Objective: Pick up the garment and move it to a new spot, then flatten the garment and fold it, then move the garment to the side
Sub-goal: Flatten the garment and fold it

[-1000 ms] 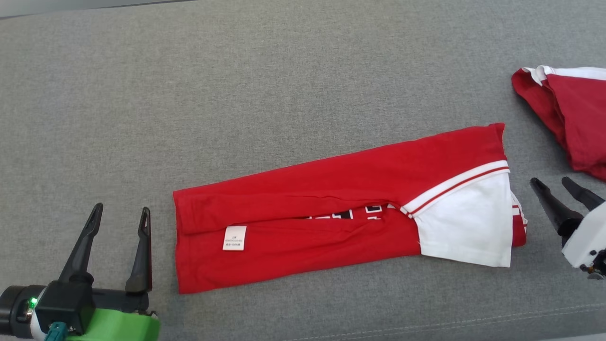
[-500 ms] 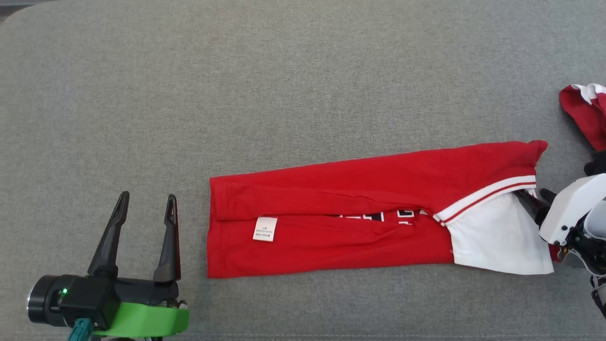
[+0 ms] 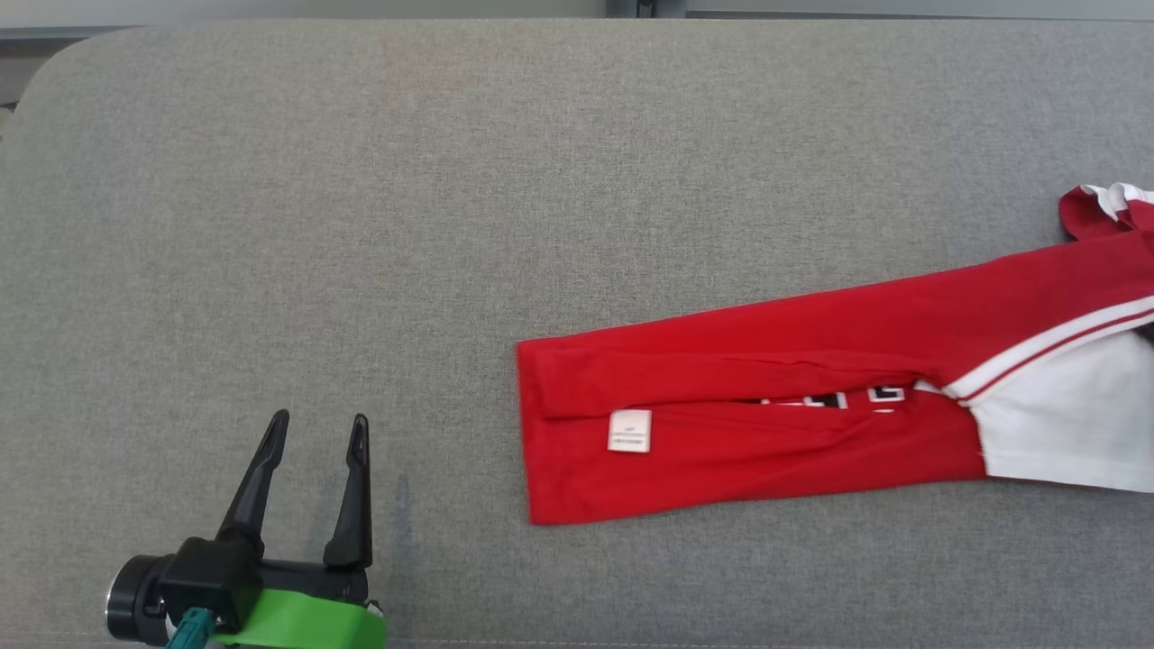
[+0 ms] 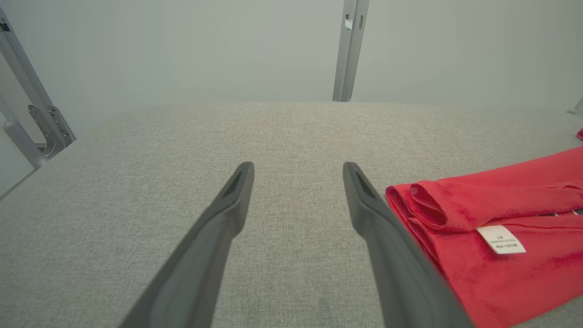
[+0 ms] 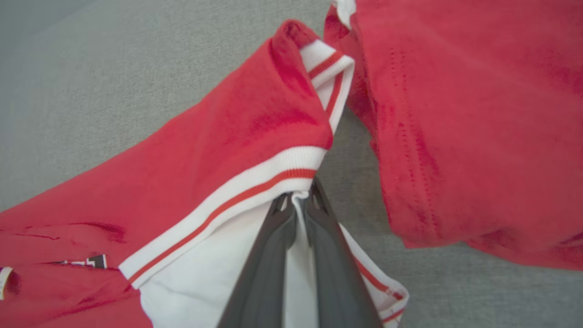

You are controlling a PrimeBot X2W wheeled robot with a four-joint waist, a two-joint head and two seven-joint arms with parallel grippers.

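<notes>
The garment (image 3: 766, 361), a long red folded strip, lies on the grey table (image 3: 361, 180), its axis running about 9 to 3 o'clock in the head view. The right pincer (image 5: 298, 200) is clamped on its white end. The left pincer (image 3: 320, 424), spread and empty, has the labelled end at its 2 o'clock.

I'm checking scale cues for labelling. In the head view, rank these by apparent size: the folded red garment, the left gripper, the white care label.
Largest: folded red garment, though cut off at the right edge.
Next: left gripper, likely nearer the camera.
Smallest: white care label.
</notes>
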